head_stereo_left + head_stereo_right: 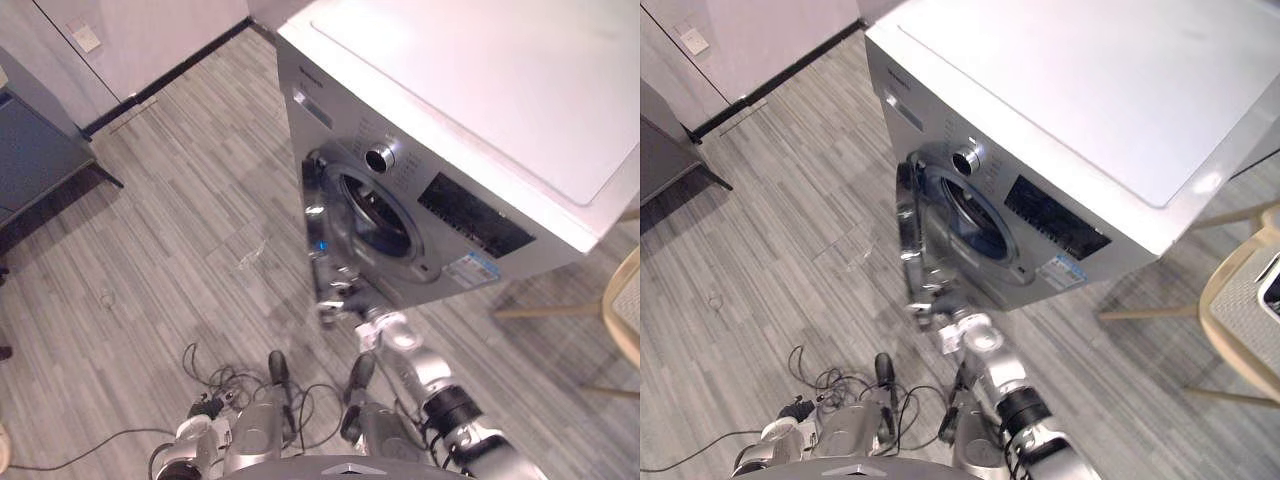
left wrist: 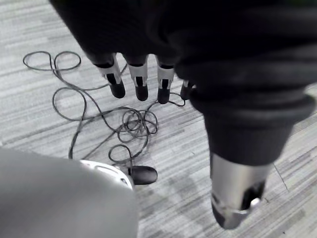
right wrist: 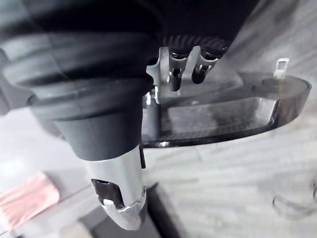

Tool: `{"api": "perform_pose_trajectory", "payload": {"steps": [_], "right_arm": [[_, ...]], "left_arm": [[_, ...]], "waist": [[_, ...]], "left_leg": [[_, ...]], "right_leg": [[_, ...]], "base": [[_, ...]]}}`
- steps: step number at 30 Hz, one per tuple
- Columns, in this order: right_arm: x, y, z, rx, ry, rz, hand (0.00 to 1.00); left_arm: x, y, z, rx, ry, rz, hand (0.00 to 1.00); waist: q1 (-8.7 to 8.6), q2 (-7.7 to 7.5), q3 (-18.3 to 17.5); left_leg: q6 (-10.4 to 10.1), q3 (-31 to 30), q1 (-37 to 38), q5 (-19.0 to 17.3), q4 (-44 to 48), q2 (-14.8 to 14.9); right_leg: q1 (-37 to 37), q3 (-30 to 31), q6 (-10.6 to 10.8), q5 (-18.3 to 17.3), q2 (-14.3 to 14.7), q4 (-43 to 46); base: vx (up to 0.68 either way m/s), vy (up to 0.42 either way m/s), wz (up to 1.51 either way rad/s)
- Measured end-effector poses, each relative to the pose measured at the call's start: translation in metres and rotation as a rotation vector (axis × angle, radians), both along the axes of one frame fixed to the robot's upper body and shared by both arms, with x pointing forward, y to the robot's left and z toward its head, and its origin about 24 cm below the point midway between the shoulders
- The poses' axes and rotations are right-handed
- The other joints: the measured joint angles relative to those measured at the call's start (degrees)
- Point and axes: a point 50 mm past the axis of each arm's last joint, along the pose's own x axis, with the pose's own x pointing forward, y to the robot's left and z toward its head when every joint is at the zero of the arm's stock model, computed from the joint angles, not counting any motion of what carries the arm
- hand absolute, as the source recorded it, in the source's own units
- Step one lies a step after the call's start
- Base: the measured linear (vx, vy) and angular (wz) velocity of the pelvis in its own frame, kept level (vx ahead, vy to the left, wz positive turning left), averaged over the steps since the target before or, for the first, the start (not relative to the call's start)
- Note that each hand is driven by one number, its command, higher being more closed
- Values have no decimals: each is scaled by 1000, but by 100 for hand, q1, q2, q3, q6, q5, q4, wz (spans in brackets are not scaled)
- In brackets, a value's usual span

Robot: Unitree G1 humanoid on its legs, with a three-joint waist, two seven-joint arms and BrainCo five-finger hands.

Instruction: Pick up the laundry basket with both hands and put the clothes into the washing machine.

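A silver front-loading washing machine (image 1: 450, 90) stands ahead of me. Its round door (image 1: 318, 240) is swung open toward me, and the dark drum opening (image 1: 375, 215) shows behind it. My right hand (image 1: 385, 328) is at the door's lower edge. In the right wrist view its fingers (image 3: 178, 69) are straight, with their tips against the rim of the door's dark glass bowl (image 3: 223, 116), and the thumb is held apart. My left hand (image 1: 190, 440) hangs low at my side with straight fingers (image 2: 141, 84) above the floor, holding nothing.
A pale wooden chair (image 1: 625, 310) stands to the right of the machine. A dark low cabinet (image 1: 30, 150) sits at the far left against the wall. A pink cloth (image 3: 25, 198) lies at the edge of the right wrist view; I cannot tell where it rests.
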Motion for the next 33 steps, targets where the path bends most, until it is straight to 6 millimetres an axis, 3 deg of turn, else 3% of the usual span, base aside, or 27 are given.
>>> {"api": "perform_pose_trajectory", "payload": {"steps": [3, 5, 14, 18, 21, 24, 28, 33], "right_arm": [[-8, 17, 6, 110, -9, 42, 0], [-12, 15, 7, 131, -19, 33, 0], [-36, -42, -20, 119, 74, -187, 0], [-47, -67, -29, 104, 109, -289, 0], [-51, -83, -34, 92, 129, -378, 0], [-53, -96, -39, 87, 153, -456, 0], [-54, -103, -43, 107, 175, -534, 0], [-54, -107, -41, 177, 177, -619, 0]], "left_arm": [[-2, 4, -1, 2, 12, 19, 0], [-4, 7, -1, 12, 19, 24, 0], [-3, 10, 0, 40, 39, -16, 0], [14, 7, 5, 60, 4, -85, 0], [37, 11, 14, 80, -51, -107, 0], [70, 26, 32, 138, -131, -114, 0], [125, 48, 73, 214, -282, -72, 0], [171, 69, 119, 190, -440, 97, 0]], "waist": [[4, -205, -130], [1, -296, -180], [-106, -345, -210], [-192, -360, -217], [-270, -410, -187], [-345, -555, -104], [-450, -777, 25], [-612, -977, 221]], "left_leg": [[39, 5, 72, -59, -1, -6], [52, 21, 95, -67, -2, -19], [94, 336, 198, -186, -38, -5], [60, 496, 71, -183, -37, 14], [88, 673, -74, -158, -33, 17], [81, 903, -149, -165, -2, 23], [100, 1262, -353, -192, -2, 19], [121, 1594, -421, -226, -2, -1]], "right_leg": [[85, -11, 11, -24, -8, -1], [105, 9, 12, -22, -22, -2], [65, 332, 21, -82, -6, -4], [-173, 474, 24, -12, 15, -2], [-414, 646, -36, 99, 22, 1], [-614, 859, -47, 169, 46, 2], [-1030, 1237, -58, 318, 67, 1], [-1283, 1618, -55, 450, 93, -2]], "base": [[29, 57, 6], [-2, 65, 0], [-2, 43, -18], [70, 9, -19], [83, 21, -32], [59, 26, -33], [31, 29, -45], [15, 31, -40]]}}
